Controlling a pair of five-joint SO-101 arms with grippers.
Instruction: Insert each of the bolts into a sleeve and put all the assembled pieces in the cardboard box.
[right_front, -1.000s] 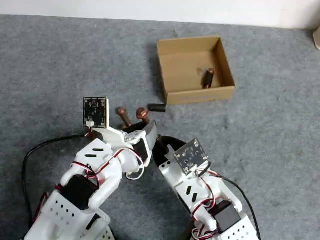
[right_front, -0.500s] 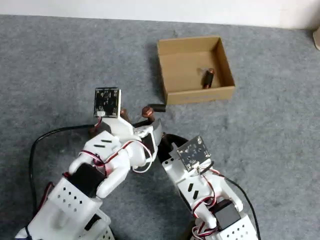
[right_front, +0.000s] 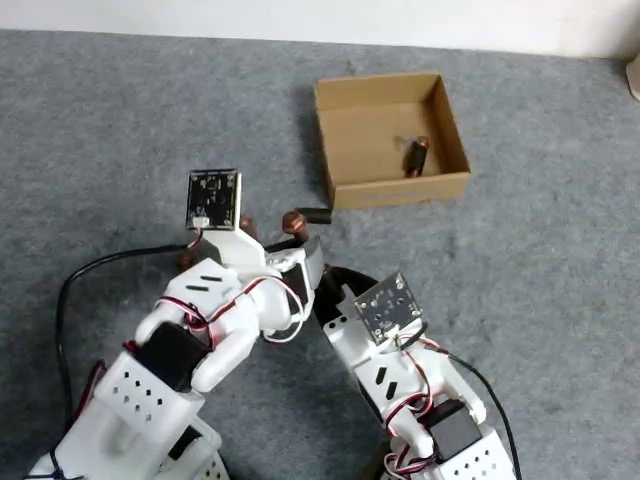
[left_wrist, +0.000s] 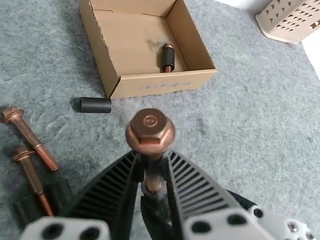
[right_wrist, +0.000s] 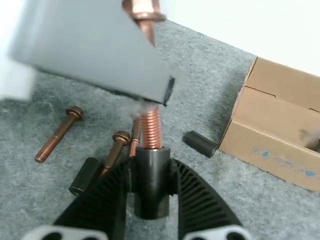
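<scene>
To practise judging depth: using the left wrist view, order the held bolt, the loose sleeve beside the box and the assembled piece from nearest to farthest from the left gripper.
1. The held bolt, clamped in the left gripper itself.
2. The loose sleeve, on the carpet just outside the cardboard box.
3. The assembled piece, inside the box.

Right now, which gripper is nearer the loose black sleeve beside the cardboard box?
Left. The left gripper, holding a bolt, sits just short of the loose sleeve; the right gripper, holding a second sleeve, sits lower and farther back.
</scene>
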